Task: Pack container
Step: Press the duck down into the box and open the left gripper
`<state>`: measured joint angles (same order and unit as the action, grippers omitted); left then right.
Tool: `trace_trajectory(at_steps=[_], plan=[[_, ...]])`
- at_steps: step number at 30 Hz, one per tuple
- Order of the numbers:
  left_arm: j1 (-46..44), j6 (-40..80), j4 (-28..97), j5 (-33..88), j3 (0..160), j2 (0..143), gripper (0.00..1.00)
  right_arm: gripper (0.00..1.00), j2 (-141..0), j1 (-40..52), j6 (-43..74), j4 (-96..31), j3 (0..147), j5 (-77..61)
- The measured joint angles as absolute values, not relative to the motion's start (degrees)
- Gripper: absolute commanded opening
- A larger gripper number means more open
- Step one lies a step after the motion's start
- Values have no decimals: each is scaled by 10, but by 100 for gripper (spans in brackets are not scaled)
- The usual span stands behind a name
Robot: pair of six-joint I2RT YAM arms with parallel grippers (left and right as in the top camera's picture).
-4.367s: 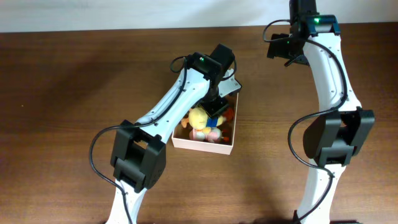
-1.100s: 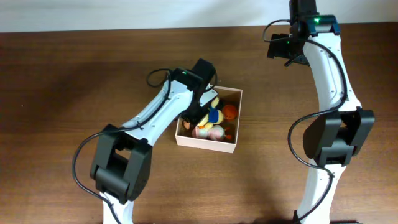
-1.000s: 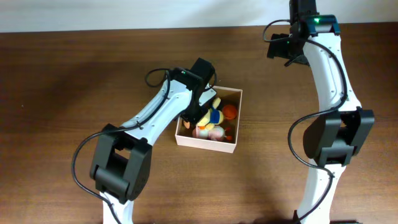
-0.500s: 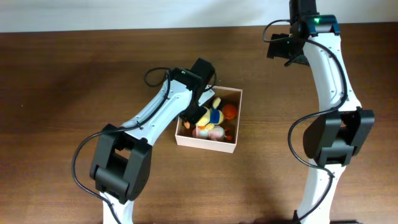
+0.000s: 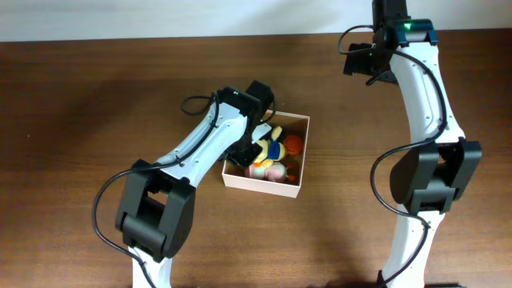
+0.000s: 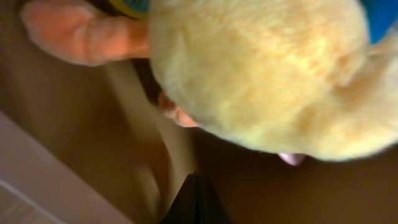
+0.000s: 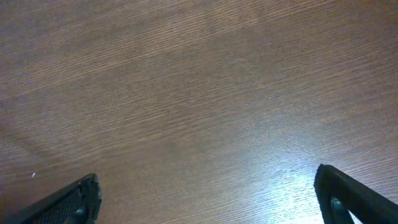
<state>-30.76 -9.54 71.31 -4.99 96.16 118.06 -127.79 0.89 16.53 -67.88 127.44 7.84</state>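
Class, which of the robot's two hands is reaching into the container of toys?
The left hand: it is down in the container beside the yellow plush; the right hand hangs over bare table, well away.

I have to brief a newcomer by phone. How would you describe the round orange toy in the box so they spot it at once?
On the brown wooden table, find the white-walled container near the middle. In its upper right corner, seen from overhead, lies the orange toy. It is smooth, round and plain orange, unlike the fluffy yellow plush toy just left of it.
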Motion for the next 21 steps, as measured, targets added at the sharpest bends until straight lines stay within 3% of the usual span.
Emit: trace_trajectory(at_steps=[21], plan=[[-354,-48,741,52,962,1181,2,99,-1278,9,165,-679,1274,78]])
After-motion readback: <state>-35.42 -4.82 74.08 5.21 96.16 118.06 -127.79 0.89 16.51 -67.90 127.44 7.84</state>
